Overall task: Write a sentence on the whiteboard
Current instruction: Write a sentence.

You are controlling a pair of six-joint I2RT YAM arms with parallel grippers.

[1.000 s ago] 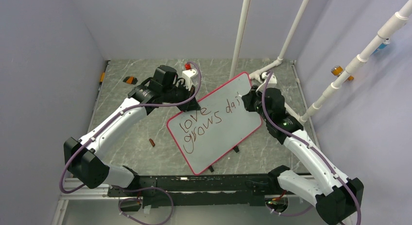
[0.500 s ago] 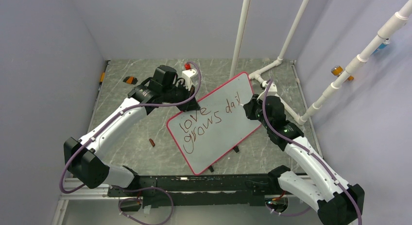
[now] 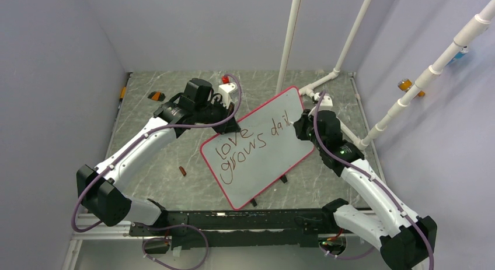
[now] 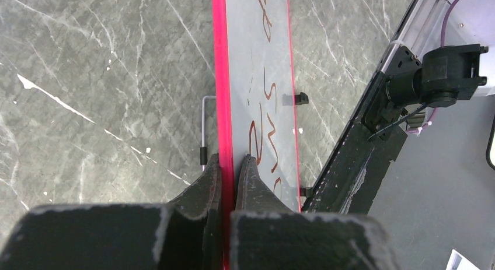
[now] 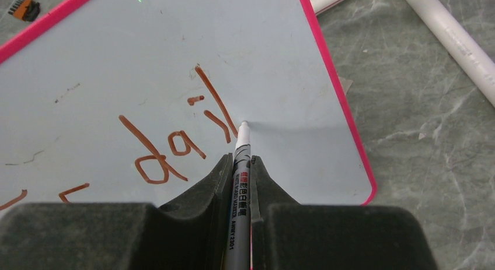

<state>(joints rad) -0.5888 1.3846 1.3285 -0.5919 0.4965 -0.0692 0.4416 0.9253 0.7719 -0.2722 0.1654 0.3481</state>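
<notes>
Across the middle of the tabletop (image 3: 195, 194), turned at an angle with one corner toward the far right, sits the whiteboard (image 3: 260, 165). The sentence (image 3: 242, 146) on it reads "love grows dail" in dark red, so the job looks nearly done, with only the last letter, a "y", left to write. The right gripper (image 5: 240, 160) has its jaws clenched on a marker (image 5: 241, 143), whose tip touches the board just beside the "l". The left gripper (image 4: 229, 164) has its jaws clamped on the board's red frame at its far left edge, apparently steadying it. No container shows in any view.
</notes>
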